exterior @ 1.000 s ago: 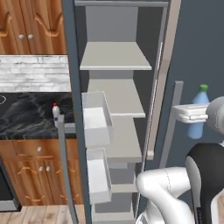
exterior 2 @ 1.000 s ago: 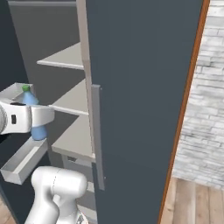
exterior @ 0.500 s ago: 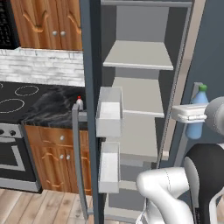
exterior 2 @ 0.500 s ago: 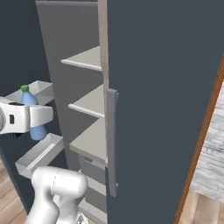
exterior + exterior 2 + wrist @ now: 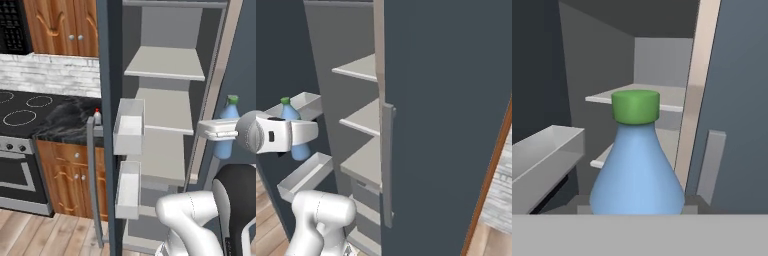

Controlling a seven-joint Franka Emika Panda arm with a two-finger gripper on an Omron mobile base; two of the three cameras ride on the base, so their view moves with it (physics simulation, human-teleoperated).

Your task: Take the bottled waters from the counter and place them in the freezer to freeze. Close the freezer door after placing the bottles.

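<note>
Left base view: the green-capped bottle point(image 5: 226, 131) stands upright in the jaws at 3 o'clock, beside the open freezer point(image 5: 170, 125); the red-capped bottle point(image 5: 97, 117) waits on the worktop point(image 5: 55, 122).

Right base view: the jaws pinch the green-capped bottle at 9 o'clock.

Hand view: the green-capped bottle faces the shelves point(image 5: 667, 98).

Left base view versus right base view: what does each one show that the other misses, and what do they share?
The left base view alone takes in the black marble counter with the red-capped bottle, the stovetop and the wooden cabinets. The right base view alone shows a wood-trimmed edge with pale brick wall at far right. Both share the open freezer with grey shelves, door bins, and the gripper shut on the green-capped bottle.
</note>
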